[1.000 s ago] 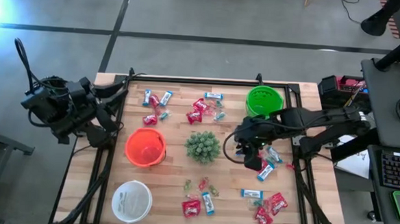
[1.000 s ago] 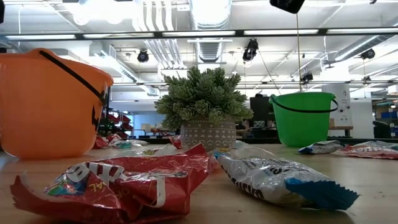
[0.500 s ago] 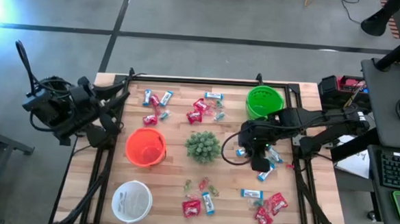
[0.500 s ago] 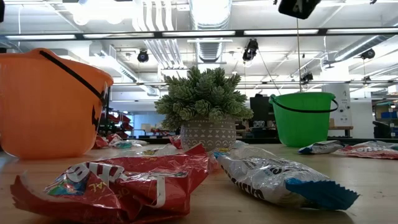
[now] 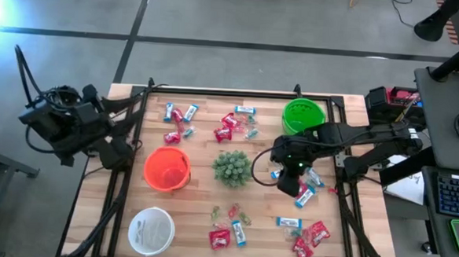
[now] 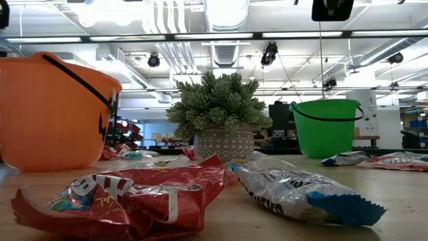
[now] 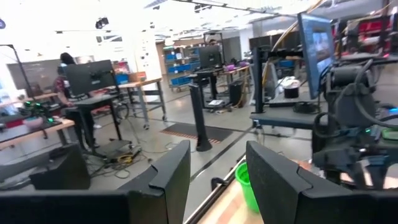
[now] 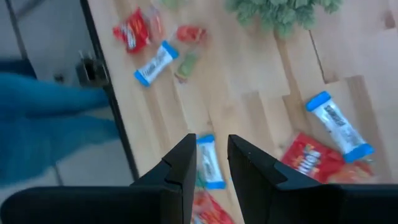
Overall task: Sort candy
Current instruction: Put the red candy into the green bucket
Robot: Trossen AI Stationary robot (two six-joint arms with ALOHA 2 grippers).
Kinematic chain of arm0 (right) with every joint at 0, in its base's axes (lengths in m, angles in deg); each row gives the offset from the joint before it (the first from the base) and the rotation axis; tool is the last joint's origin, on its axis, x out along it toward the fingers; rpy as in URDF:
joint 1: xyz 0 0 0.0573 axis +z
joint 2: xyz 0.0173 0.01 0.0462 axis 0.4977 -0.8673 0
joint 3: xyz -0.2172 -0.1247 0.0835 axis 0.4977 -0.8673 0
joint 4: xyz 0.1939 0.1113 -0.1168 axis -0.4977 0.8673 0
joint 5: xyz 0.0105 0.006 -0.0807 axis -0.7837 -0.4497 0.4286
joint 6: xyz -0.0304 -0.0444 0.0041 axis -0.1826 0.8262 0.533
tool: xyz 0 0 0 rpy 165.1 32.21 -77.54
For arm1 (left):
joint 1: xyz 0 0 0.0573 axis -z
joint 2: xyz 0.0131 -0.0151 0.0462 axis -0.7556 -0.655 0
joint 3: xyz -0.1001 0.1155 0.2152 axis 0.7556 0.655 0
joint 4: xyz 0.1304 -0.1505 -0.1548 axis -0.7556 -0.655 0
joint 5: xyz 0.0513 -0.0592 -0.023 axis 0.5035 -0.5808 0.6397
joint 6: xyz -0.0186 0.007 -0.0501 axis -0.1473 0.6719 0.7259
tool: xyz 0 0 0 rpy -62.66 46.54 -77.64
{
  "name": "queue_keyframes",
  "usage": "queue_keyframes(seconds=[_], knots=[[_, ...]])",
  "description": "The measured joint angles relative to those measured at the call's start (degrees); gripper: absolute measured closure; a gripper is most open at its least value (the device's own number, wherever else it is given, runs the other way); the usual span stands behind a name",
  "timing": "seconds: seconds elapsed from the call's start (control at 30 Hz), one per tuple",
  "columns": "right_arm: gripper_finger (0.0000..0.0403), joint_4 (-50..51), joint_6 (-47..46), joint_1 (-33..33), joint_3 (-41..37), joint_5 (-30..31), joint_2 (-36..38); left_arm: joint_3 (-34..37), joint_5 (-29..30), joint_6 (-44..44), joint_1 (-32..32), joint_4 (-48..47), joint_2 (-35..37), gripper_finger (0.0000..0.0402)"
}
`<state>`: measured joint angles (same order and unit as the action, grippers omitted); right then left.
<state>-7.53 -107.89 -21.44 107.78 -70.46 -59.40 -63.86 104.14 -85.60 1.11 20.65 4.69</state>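
Wrapped candy lies on the wooden table in loose groups: far left [image 5: 179,114], far middle [image 5: 234,125], near middle [image 5: 228,227] and near right [image 5: 303,235]. My right gripper [image 5: 284,181] hangs above the table right of the plant, empty, fingers a narrow gap apart [image 8: 211,152]. Between its fingers I see a blue-and-white bar [image 8: 208,162] lying flat on the table below. Another bar [image 8: 336,130] lies beside a red packet [image 8: 311,162]. My left gripper [image 7: 217,155] waits open and empty at the table's left edge [image 5: 123,139].
An orange bucket [image 5: 167,168], a white bowl [image 5: 151,231] and a green bucket [image 5: 303,117] stand on the table. A spiky green plant [image 5: 232,168] stands in the middle. In the low view a red packet [image 6: 127,194] and a blue-and-white bar [image 6: 301,194] lie nearest.
My right gripper has shifted a little toward the table's right edge, staying above the table. My left gripper has turned a little, staying almost in place. No candy has moved.
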Motion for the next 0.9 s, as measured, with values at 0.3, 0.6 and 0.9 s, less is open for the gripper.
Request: queue_keyframes(seconds=[0.3,0.6,0.9], knots=[[0.0319,-5.37,2.44,0.46,0.0,-1.94,-1.55,0.0,-0.02,2.94,2.68,0.31,4.02,0.0263],[0.0319,-3.77,8.82,0.46,0.0,-7.77,-3.84,0.0,0.0,3.19,2.68,0.4,6.62,0.0263],[0.0319,-5.59,7.02,-0.27,0.0,-1.35,-2.09,0.0,0.0,3.38,2.65,0.35,5.57,0.0263]])
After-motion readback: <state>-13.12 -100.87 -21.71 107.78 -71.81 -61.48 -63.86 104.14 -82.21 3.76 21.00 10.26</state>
